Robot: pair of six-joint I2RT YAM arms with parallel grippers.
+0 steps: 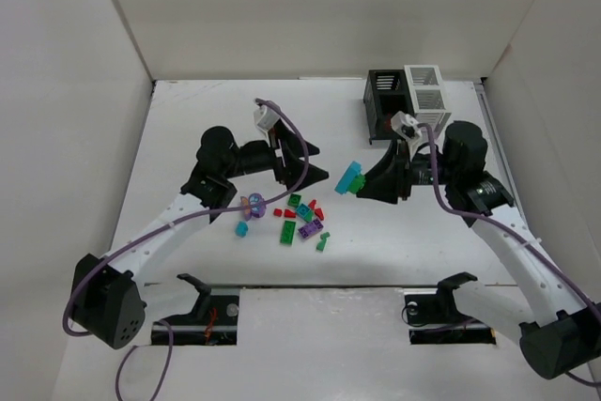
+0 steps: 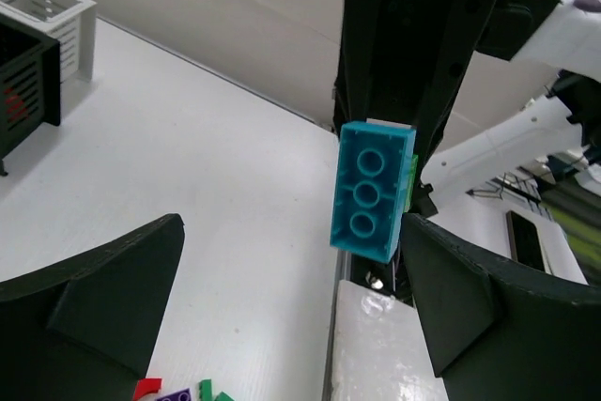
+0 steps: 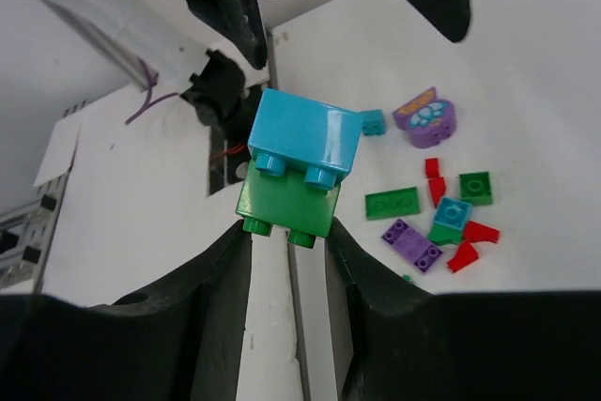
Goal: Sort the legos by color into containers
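Note:
My right gripper (image 1: 364, 183) is shut on a green brick (image 3: 286, 202) with a cyan brick (image 3: 305, 133) stuck on top, held above the table; the cyan brick also shows in the top view (image 1: 350, 177). My left gripper (image 1: 317, 162) is open and empty, just left of that stack, which sits between and beyond its fingers in the left wrist view (image 2: 371, 190). Small loose legos (image 1: 302, 218) in green, red, purple and cyan lie on the table below both grippers (image 3: 441, 223). The joined black bin (image 1: 385, 100) and white bin (image 1: 424, 89) stand at the back right.
A round purple piece (image 1: 252, 204) and a small cyan brick (image 1: 241, 229) lie left of the pile. White walls enclose the table (image 1: 188, 138) on three sides. A gap with rails (image 1: 319, 312) runs along the near edge between the arm bases.

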